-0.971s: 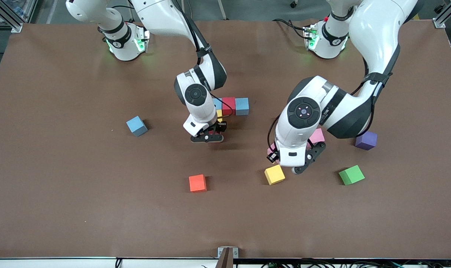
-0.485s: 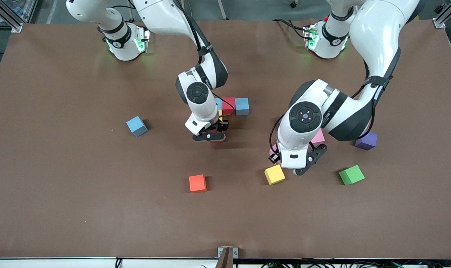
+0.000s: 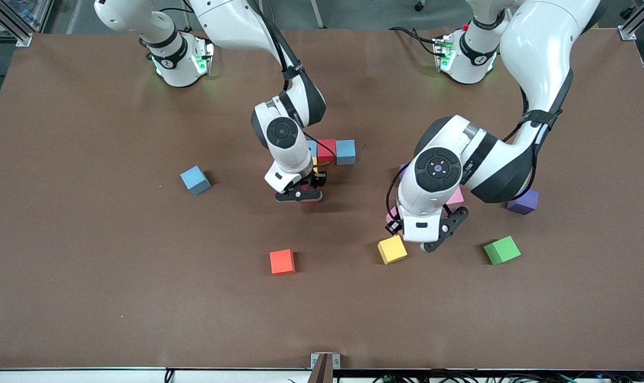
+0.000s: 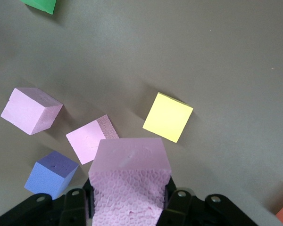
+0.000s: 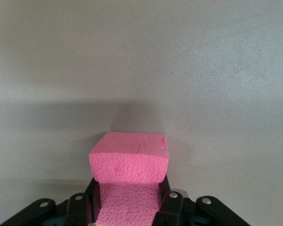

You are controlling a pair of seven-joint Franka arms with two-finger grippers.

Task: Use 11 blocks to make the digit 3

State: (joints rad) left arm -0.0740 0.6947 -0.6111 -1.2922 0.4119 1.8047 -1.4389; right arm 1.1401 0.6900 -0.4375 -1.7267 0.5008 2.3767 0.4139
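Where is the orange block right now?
In the front view the orange block sits alone on the table, nearer the camera than the right gripper, with the yellow block beside it toward the left arm's end.

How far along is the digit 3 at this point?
Early. Done: one short row, a red block touching a light blue block, with more hidden under the right arm. In hand: the right gripper holds a pinkish-red block by that row, and the left gripper holds a pink block. Left: the orange block, yellow block, purple block and lone blue block lie scattered.
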